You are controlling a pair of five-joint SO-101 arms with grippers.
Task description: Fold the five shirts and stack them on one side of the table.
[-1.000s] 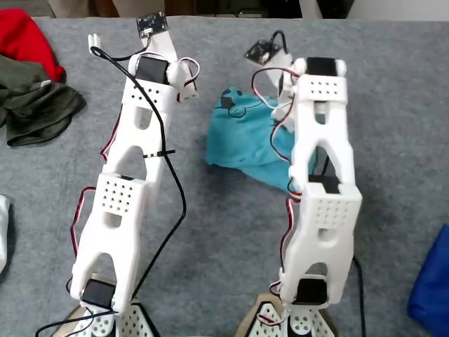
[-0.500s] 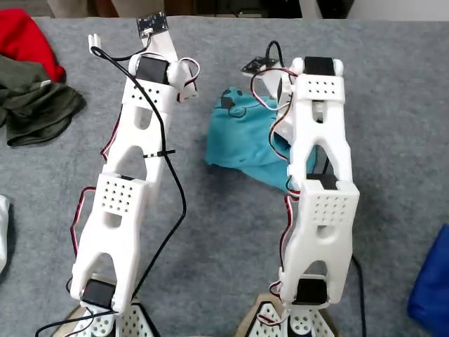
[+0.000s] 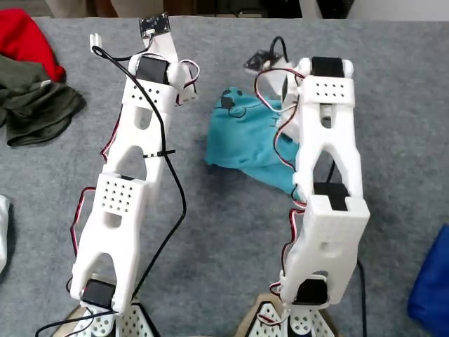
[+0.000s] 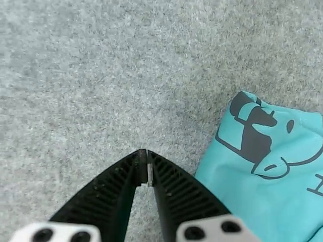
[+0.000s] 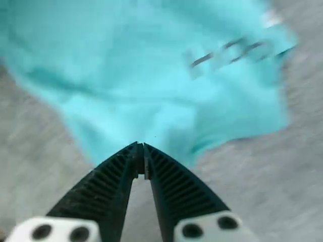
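Note:
A teal shirt [image 3: 245, 140] with a dark print lies crumpled on the grey table between my two arms. The left arm [image 3: 151, 77] reaches to the far side, just left of the shirt. In the left wrist view the left gripper [image 4: 144, 169] is shut and empty over bare table, with the shirt's printed corner [image 4: 262, 161] close beside it. The right arm [image 3: 323, 91] stands over the shirt's right part. My right gripper [image 5: 141, 162] is shut, its tips hanging above the teal shirt [image 5: 151, 75] near one edge, with no cloth seen between them.
A red shirt [image 3: 24, 35] and a dark green shirt [image 3: 35, 102] lie bunched at the far left. A white cloth [image 3: 3, 232] shows at the left edge and a blue shirt [image 3: 431, 281] at the near right edge. The grey table [image 3: 210, 232] spreads between the arm bases.
The right arm has swung slightly to the right and its wrist has shifted above the teal shirt. The shirt and the left arm have stayed put.

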